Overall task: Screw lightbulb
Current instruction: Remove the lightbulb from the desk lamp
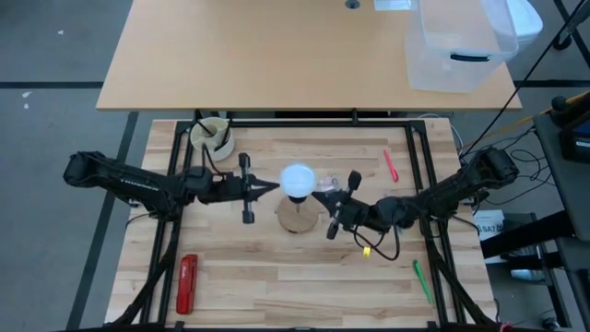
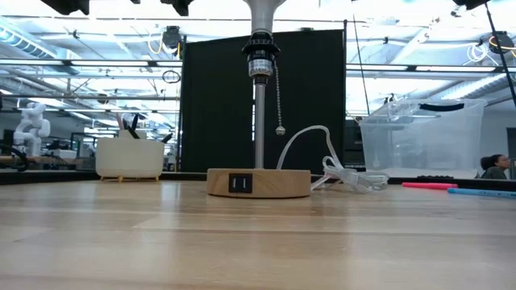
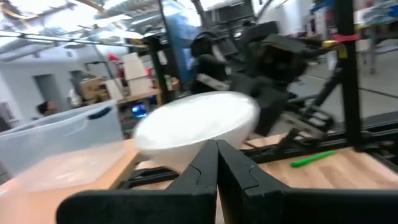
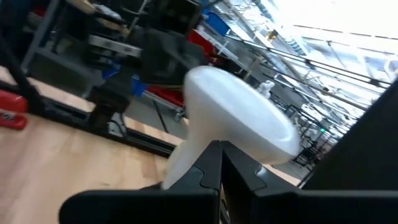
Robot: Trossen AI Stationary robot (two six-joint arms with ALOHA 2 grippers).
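Note:
The white lightbulb [image 1: 297, 179] stands dome up in the black socket [image 2: 260, 55] at the top of a lamp pole. The pole rises from a round wooden base [image 2: 258, 182] at mid-table. My left gripper [image 1: 275, 187] reaches in level from the table's left, shut, with its tips at the bulb [image 3: 199, 121]. My right gripper [image 1: 318, 195] comes in level from the right, also shut, its tips at the bulb's [image 4: 236, 112] other side. In the low view only the bulb's neck [image 2: 262, 12] shows, and both grippers are above that picture. My left gripper lays its shut fingertips [image 3: 208, 163] against the bulb's tapering underside [image 3: 186, 155], coming level from the table's left. The bulb stays upright in the socket. My right gripper lays its shut fingertips [image 4: 211, 162] against the bulb's neck [image 4: 186, 149] below the dome, level from the table's right.
A white tool holder [image 1: 212, 136] stands at the far left. A red tool [image 1: 187, 281] lies near left, a pink pen [image 1: 390, 164] far right and a green pen [image 1: 421, 279] near right. A clear bin [image 1: 461, 41] sits on the far table. The lamp's cord [image 2: 339, 173] trails right of the base.

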